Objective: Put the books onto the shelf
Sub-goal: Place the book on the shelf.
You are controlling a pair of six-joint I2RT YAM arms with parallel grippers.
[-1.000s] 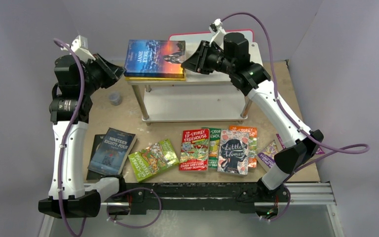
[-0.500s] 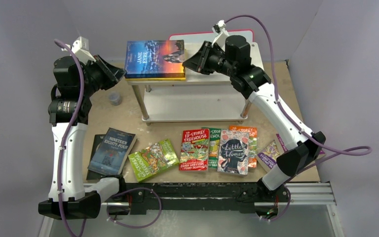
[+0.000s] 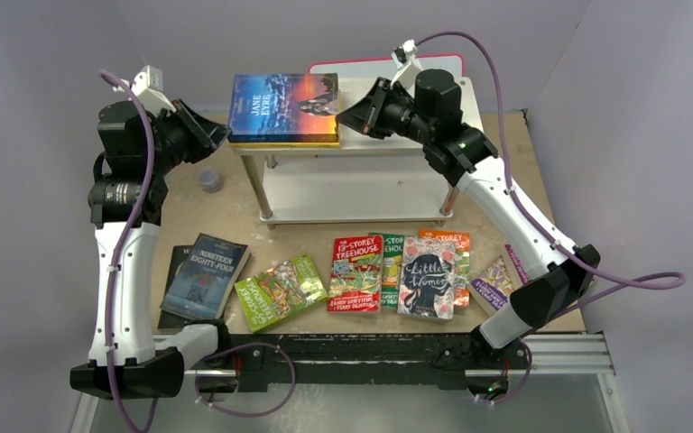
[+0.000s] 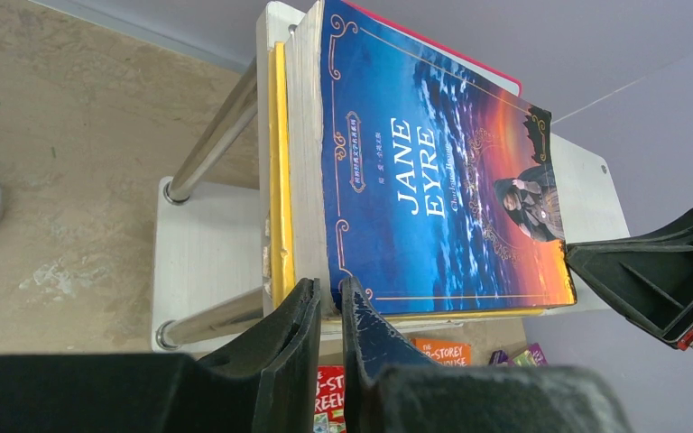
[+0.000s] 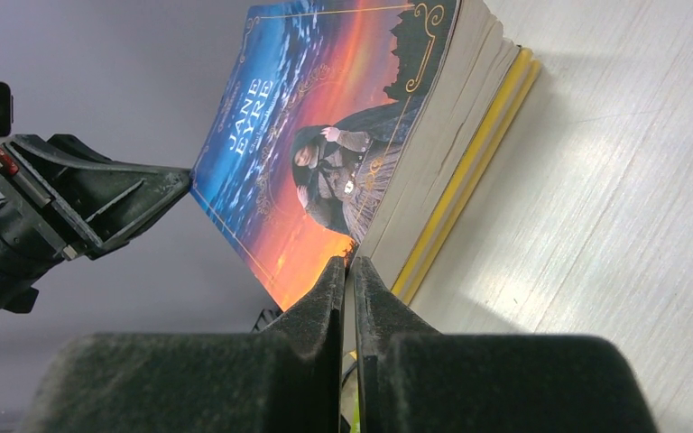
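Right pincer: pressed together now, narrowed from partly apart over the last second and drawn a shade toward 3 o'clock. Tips just beside the right edge of the Jane Eyre book, not on it. Left pincer: likewise together, unchanged, set against the opposite edge at 9 o'clock and clamped on nothing visible.

Nearest, along 6 o'clock of the worktop, lying flat:
- Nineteen Eighty-Four over a black book, at 7 o'clock
- a green Treehouse title
- the red 13-Storey Treehouse
- Little Women, atop further titles
- a purple one, at 4 o'clock beside the right arm

No shift among them.

Farther, at 12 o'clock, the shelf: no books on the lower tier. On the top tier, Jane Eyre flat upon a yellow book, seemingly a hair squarer over it than a second ago. Behind, a pink-edged board.

Reads as a squaring-up just finished, with the stack of two seated and both arms free of it. Leaves most of the job undone, with some eight books to fetch from the near edge. Next likely calls for backing off without dragging the cover, then reaching down toward 6 o'clock.
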